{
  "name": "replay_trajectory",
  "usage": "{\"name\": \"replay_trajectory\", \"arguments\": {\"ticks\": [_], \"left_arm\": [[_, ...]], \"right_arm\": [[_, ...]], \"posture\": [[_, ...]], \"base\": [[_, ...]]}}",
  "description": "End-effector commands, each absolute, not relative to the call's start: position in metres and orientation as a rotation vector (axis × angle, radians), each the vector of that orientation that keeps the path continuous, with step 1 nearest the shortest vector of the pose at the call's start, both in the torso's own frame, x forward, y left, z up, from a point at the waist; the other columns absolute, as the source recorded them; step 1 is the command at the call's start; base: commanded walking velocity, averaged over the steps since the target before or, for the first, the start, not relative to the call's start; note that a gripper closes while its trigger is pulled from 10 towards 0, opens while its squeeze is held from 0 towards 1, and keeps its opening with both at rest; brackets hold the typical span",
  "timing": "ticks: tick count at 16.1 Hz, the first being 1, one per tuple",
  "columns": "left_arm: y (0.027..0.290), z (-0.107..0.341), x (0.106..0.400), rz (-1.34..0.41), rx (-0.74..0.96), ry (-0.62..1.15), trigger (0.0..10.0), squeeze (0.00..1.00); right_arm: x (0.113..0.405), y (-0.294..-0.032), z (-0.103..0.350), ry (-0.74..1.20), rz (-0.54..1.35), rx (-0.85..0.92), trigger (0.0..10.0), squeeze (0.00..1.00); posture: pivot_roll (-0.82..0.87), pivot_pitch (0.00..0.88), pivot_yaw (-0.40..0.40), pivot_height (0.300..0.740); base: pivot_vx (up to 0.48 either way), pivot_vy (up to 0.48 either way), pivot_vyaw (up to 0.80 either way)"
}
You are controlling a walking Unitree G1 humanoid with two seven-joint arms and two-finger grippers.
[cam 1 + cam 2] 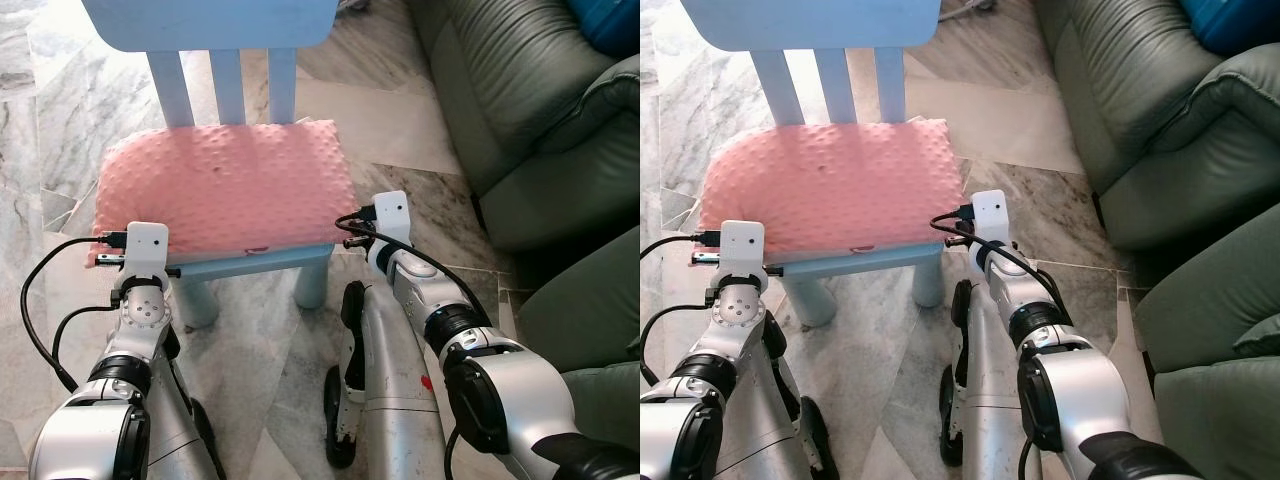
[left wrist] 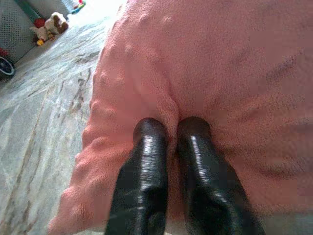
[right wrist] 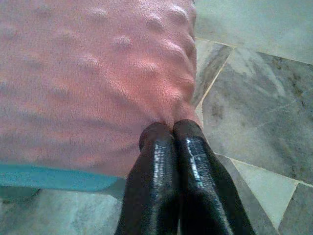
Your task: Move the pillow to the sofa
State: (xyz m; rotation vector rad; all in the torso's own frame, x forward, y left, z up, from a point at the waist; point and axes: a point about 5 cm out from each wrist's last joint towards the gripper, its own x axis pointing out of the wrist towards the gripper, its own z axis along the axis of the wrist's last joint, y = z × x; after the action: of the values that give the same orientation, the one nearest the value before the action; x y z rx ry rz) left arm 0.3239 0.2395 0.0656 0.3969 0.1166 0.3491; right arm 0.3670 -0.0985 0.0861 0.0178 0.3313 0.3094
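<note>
Both grippers pinched the pillow [image 1: 225, 190] – the left gripper [image 2: 168, 129] clenched on a fold at its near-left edge, the right gripper [image 3: 171, 129] on its near-right corner – for an even lift off the chair [image 1: 260, 262] toward the sofa [image 1: 530, 110] beyond the right jaws

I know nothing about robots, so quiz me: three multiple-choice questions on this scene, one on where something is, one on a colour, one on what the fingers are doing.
1. Where does the pillow lie?
A. on the sofa
B. on the chair seat
C. on the floor

2. What colour is the chair?
A. light blue
B. red
C. black

3. How do the left gripper's fingers stand?
A. spread wide, away from the pillow
B. pinched on the pillow's edge
C. holding a chair leg

Answers: B, the pink pillow covers the chair seat, with the green sofa to the robot's right; A, its backrest and legs are light blue; B, the left gripper nips a fold of pillow.
</note>
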Motion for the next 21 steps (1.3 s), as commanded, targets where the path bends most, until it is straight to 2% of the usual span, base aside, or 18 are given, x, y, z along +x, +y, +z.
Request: {"name": "replay_trajectory", "arguments": {"ticks": [1, 7, 11, 13, 15, 16, 17, 18, 19, 20, 21], "left_arm": [[0.239, 0.056, 0.319, 0.344, 0.395, 0.158, 0.0, 0.0], [0.234, 0.055, 0.311, 0.336, 0.398, 0.094, 0.0, 0.0], [0.235, 0.067, 0.287, 0.323, 0.359, -0.032, 0.0, 0.0], [0.237, 0.074, 0.285, 0.324, 0.355, -0.046, 0.0, 0.0], [0.237, 0.081, 0.287, 0.319, 0.354, -0.05, 0.0, 0.0], [0.236, 0.082, 0.289, 0.318, 0.356, -0.048, 0.0, 0.0], [0.236, 0.083, 0.288, 0.315, 0.376, -0.018, 0.0, 0.0], [0.235, 0.083, 0.286, 0.314, 0.378, 0.003, 3.0, 0.0], [0.234, 0.081, 0.283, 0.311, 0.365, 0.015, 10.0, 0.0], [0.233, 0.079, 0.279, 0.313, 0.355, 0.034, 10.0, 0.18], [0.234, 0.078, 0.274, 0.332, 0.355, 0.056, 10.0, 1.0]], "right_arm": [[0.365, -0.103, 0.08, 0.358, 0.29, 0.027, 0.0, 0.0], [0.368, -0.108, 0.086, 0.325, 0.284, 0.036, 0.0, 0.0], [0.365, -0.136, 0.085, 0.297, 0.249, 0.046, 0.0, 0.0], [0.364, -0.143, 0.084, 0.3, 0.241, 0.03, 0.0, 0.0], [0.362, -0.149, 0.079, 0.331, 0.22, 0.01, 6.0, 0.0], [0.362, -0.15, 0.078, 0.343, 0.216, 0.003, 10.0, 0.02], [0.362, -0.149, 0.078, 0.351, 0.225, -0.016, 10.0, 1.0], [0.362, -0.149, 0.078, 0.349, 0.224, -0.047, 10.0, 1.0], [0.362, -0.15, 0.079, 0.347, 0.218, -0.047, 10.0, 1.0], [0.363, -0.151, 0.079, 0.346, 0.216, -0.038, 10.0, 1.0], [0.363, -0.152, 0.08, 0.336, 0.214, -0.053, 10.0, 1.0]], "posture": [[-0.04, 0.265, -0.162, 0.437], [-0.02, 0.257, -0.158, 0.437], [-0.02, 0.251, -0.153, 0.437], [-0.01, 0.251, -0.152, 0.437], [-0.01, 0.25, -0.15, 0.437], [-0.01, 0.25, -0.15, 0.437], [-0.01, 0.247, -0.149, 0.437], [-0.01, 0.246, -0.147, 0.437], [0.0, 0.246, -0.148, 0.437], [-0.01, 0.247, -0.146, 0.437], [-0.01, 0.247, -0.146, 0.437]], "base": [[0.0, 0.0, 0.0], [0.0, 0.0, 0.0], [0.0, 0.0, 0.0], [0.0, 0.0, 0.0], [0.0, 0.0, 0.0], [0.0, 0.0, 0.0], [0.0, 0.0, 0.0], [0.0, 0.0, 0.0], [0.0, 0.0, 0.0], [0.0, 0.0, 0.0], [0.0, 0.0, 0.0]]}}
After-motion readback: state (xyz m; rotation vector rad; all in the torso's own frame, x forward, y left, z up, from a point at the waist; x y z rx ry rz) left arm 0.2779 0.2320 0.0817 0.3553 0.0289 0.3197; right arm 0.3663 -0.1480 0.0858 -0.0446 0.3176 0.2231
